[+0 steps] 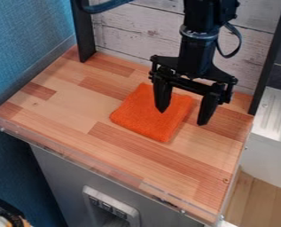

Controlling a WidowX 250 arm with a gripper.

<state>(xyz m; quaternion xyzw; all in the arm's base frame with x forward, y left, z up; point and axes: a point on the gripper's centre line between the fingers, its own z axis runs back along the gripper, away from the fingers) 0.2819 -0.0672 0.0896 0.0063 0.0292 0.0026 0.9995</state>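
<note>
Wooden countertop (196, 186) spanning the lower frame bears an orange cloth (151, 119) mid-frame, the gripper (182, 117) above it spread open, best centred before closing.

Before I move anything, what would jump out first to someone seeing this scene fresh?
Most likely the bright orange cloth, lying flat in a rough square near the middle of the striped wooden counter. Next, the black gripper, hanging down over the cloth's right side in the view with its fingers spread. The vivid blue wall at the left edge would probably come third.
</note>
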